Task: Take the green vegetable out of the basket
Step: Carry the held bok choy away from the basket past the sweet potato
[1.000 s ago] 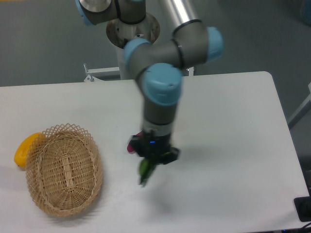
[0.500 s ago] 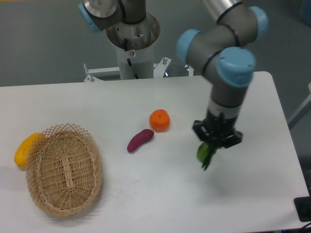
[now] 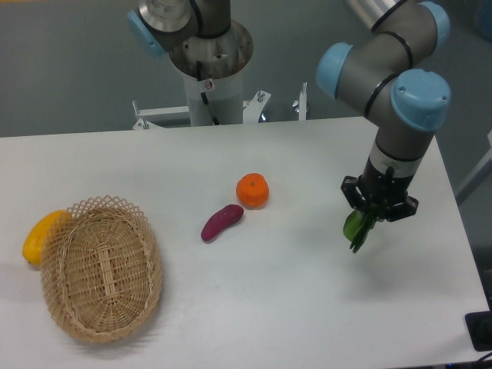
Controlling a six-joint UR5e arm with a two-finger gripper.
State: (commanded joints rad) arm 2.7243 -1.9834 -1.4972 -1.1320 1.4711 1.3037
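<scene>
- While the arm is carrying it across the white tabletop (image 3: pixel 307 307), the small green vegetable is now hanging over the right side, well apart from the oval tan woven wicker basket (image 3: pixel 100 280); a second ago it was dangling near the middle, and half a second ago it was partway over.
- The black two-finger end effector (image 3: pixel 376 209) is staying clamped on the vegetable's upper end, with the rest of it clear of the tabletop.
- As a judgement, the pick itself is looking done: the vegetable is out of the basket and lifted, so what is remaining is only a hold or a set-down.
- The basket is sitting at the left front, with nothing showing inside it.
- Counting the produce, one green vegetable is in the grip, one purple elongated sweet potato (image 3: pixel 221 222) and one round orange fruit (image 3: pixel 252 191) are lying near the middle, close together, and one yellow pepper-like vegetable (image 3: pixel 38 234) is resting just outside the basket's left rim.
- One basket and one grey-and-blue robot arm (image 3: pixel 400 115) are showing in all.
</scene>
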